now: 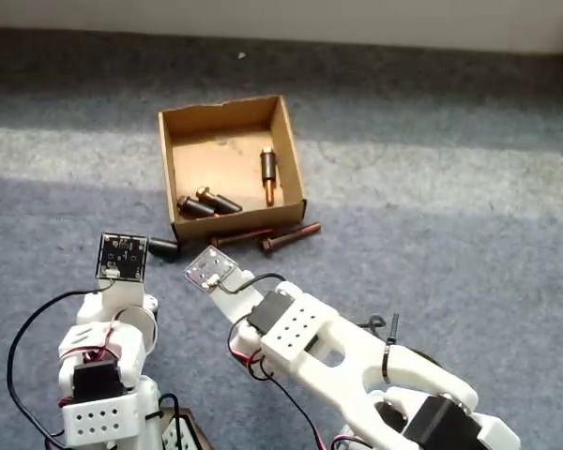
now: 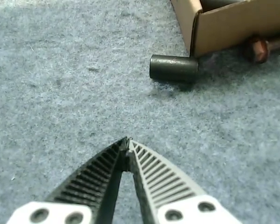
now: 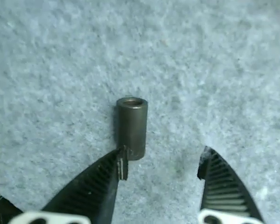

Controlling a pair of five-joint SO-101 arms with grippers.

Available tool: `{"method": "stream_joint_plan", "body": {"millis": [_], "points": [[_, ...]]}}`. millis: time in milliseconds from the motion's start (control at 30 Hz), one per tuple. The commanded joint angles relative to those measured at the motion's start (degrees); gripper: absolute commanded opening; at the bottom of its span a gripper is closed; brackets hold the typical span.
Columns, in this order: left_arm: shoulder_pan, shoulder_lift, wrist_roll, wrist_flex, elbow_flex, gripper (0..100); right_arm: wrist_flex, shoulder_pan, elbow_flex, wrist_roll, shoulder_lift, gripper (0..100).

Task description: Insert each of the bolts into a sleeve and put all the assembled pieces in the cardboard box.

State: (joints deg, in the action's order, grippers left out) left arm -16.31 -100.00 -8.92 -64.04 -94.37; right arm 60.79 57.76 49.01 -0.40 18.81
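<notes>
Box (image 1: 253, 219) sits on grey carpet (image 1: 450, 187). Three assembled pieces (image 1: 267, 174) are inside, one alone and two together by the front wall. Two bare bolts (image 1: 289, 236) lie just outside that wall. A sleeve (image 2: 173, 68) lies on its side just beside the box's front corner. Left gripper (image 2: 127, 145) is low over the carpet, apart from that sleeve, jaws clenched on nothing. Right gripper (image 3: 163, 161) has its jaws released and spread wide. Another sleeve (image 3: 132, 127) lies on the carpet, one fingertip touching its near end.
</notes>
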Motion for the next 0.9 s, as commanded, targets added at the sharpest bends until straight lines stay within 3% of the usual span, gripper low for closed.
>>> {"method": "stream_joint_plan", "body": {"millis": [0, 433, 667, 867], "points": [[-0.48, -0.40, -0.35, 1.14, 0.22, 1, -0.48, 0.57, -0.40, 0.00, 1.89, 23.5], [-0.48, -0.40, -0.35, 1.14, 0.22, 1, -2.33, 4.00, -2.59, -0.09, 1.36, 23.1], [-0.48, -0.40, -0.35, 1.14, 0.22, 1, -9.45, 3.74, -0.84, -0.09, 1.19, 6.9], [-0.48, -0.40, -0.35, 1.14, 0.22, 1, -9.45, 3.65, 1.80, -0.09, 1.19, 6.4]]}}
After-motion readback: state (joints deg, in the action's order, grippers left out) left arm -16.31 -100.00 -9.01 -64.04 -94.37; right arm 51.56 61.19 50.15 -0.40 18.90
